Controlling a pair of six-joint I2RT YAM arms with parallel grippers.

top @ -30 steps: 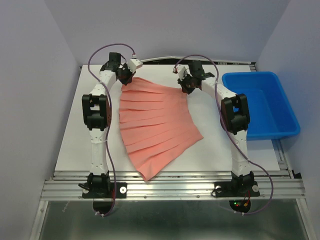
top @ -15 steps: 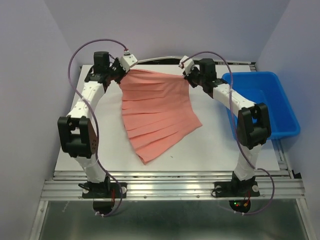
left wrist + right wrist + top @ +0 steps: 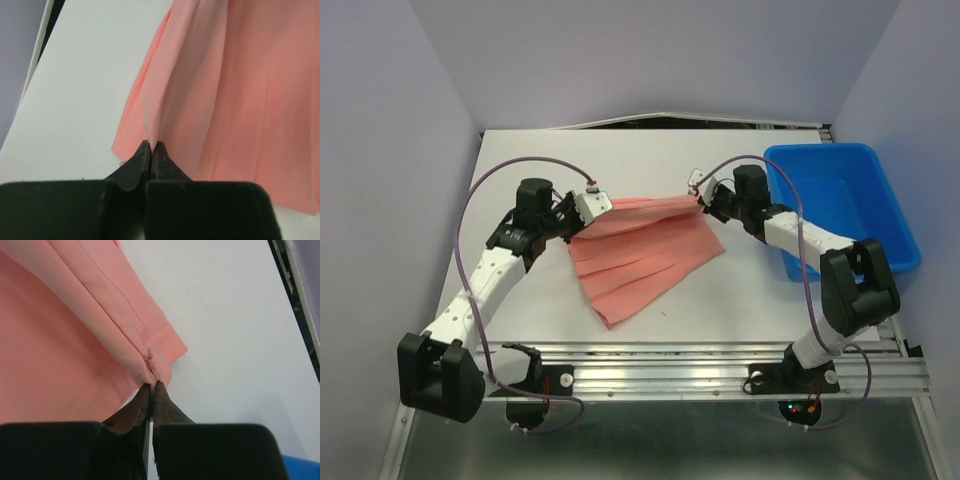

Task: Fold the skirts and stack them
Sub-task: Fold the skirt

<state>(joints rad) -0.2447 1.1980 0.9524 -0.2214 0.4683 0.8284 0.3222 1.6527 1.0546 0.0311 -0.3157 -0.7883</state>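
Looking down from the top camera, you see the skirt [image 3: 645, 255] in the middle of the table [image 3: 620, 150]. Its upper edge is strung between the left gripper [image 3: 603, 208] at the upper left corner and the right gripper [image 3: 698, 197] at the upper right. Its lower tip points toward bottom centre. Both grippers are pinched tight on the cloth. A second ago that edge sat near the top of the table; it has now been drawn down to mid-frame, and the skirt covers less of the table. Your wrist views show what the top view hides: each pair of fingertips meets on a fold of cloth, and on the right a stitched seam end sits at the tips.
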